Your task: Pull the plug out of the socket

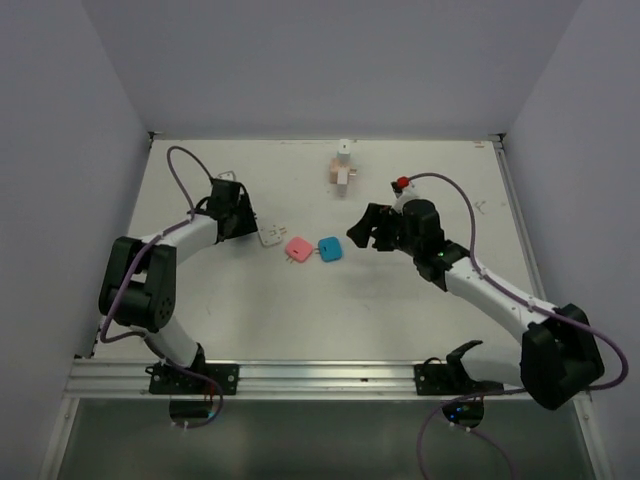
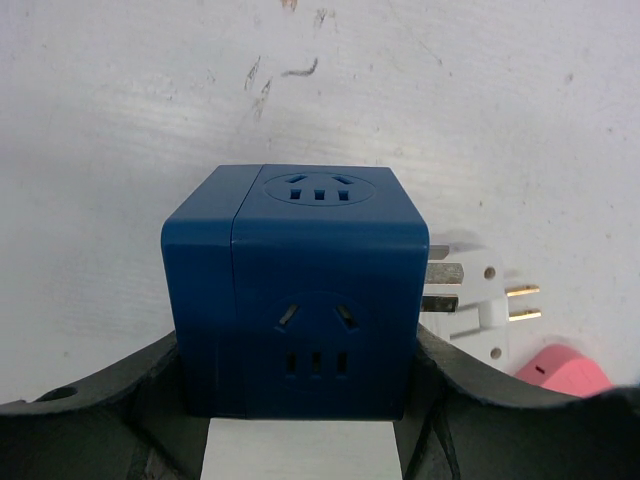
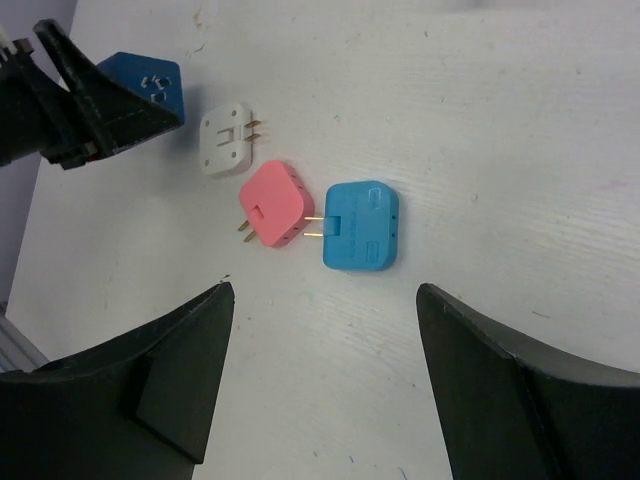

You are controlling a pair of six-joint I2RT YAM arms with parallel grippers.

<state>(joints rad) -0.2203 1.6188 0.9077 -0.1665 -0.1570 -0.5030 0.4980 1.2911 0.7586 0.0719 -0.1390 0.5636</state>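
Ahead of the spread right jaws, in line with their gap, the cyan plug lies on the bench (image 3: 520,120). Its gold prongs reach into the pink socket, and the pair's long axis runs across the gap. Farther left, the left jaws pinch a blue cube (image 2: 300,300), with a white plug (image 3: 228,140) just beside it. The right jaws are nearer the pair.
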